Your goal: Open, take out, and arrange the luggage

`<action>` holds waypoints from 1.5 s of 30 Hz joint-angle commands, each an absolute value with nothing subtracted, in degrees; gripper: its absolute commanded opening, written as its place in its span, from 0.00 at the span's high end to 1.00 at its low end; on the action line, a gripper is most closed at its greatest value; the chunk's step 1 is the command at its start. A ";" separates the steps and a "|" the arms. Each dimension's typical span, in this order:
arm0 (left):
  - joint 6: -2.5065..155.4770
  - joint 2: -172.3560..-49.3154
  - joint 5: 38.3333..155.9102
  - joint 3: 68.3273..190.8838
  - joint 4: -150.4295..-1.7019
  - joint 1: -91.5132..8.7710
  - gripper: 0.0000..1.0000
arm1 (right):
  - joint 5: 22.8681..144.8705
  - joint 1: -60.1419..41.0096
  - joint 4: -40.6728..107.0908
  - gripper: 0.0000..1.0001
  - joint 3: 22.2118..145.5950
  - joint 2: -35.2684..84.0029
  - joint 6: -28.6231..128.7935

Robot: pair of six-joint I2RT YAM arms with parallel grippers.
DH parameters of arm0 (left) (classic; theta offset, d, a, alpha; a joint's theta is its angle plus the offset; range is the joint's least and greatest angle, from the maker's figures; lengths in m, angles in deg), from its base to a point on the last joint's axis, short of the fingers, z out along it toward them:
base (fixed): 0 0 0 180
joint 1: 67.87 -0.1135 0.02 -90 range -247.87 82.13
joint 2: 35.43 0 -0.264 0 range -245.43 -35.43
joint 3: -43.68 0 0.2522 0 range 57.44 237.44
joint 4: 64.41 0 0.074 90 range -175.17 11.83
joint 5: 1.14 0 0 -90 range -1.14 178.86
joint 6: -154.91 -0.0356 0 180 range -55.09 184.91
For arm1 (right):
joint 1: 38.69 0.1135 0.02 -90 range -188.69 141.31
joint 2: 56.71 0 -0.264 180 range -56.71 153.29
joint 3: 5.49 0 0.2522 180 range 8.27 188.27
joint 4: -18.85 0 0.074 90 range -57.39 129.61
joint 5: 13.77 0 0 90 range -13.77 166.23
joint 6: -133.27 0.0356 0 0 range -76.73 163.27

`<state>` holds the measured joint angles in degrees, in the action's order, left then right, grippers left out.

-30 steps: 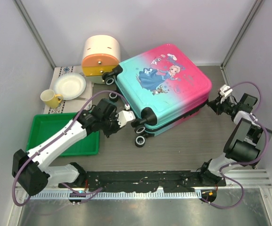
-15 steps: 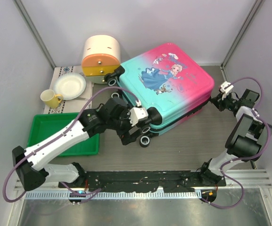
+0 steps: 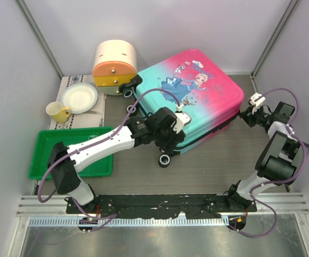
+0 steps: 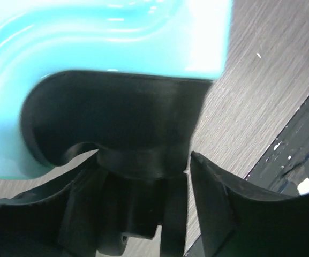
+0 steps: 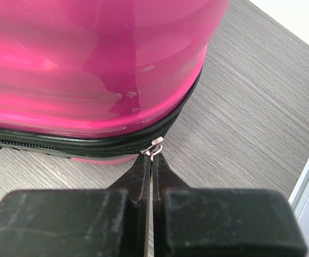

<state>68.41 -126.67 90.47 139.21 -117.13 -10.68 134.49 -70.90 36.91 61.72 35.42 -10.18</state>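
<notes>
Opening step: the luggage (image 3: 189, 101) lies flat and zipped on the table (image 3: 208, 160).
The right gripper (image 5: 150, 159), closed, pinches the zip pull (image 5: 155, 145) at its pink end; the left gripper (image 4: 143, 182), part open, straddles its turquoise-corner wheel mount (image 4: 117, 118), gripping nothing. Next: drag the pull round.

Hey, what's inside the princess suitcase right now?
Nothing inside shows. The suitcase lies with its lid down, so any contents are covered; only the printed shell and black zip are visible.

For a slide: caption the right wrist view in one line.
Right gripper shut on the zip pull of the pink luggage.
</notes>
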 commanded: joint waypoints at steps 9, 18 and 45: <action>70.83 -121.67 87.62 133.12 -117.98 -9.95 1.00 | 135.29 -72.44 34.80 0.99 59.34 27.67 -10.69; 52.97 -109.97 97.65 126.70 -131.86 -16.89 1.00 | 138.37 -74.99 70.08 0.99 61.26 22.74 -44.99; 40.99 -108.82 96.68 118.96 -131.08 -25.77 1.00 | 134.51 -61.11 33.16 0.99 76.20 44.79 -9.49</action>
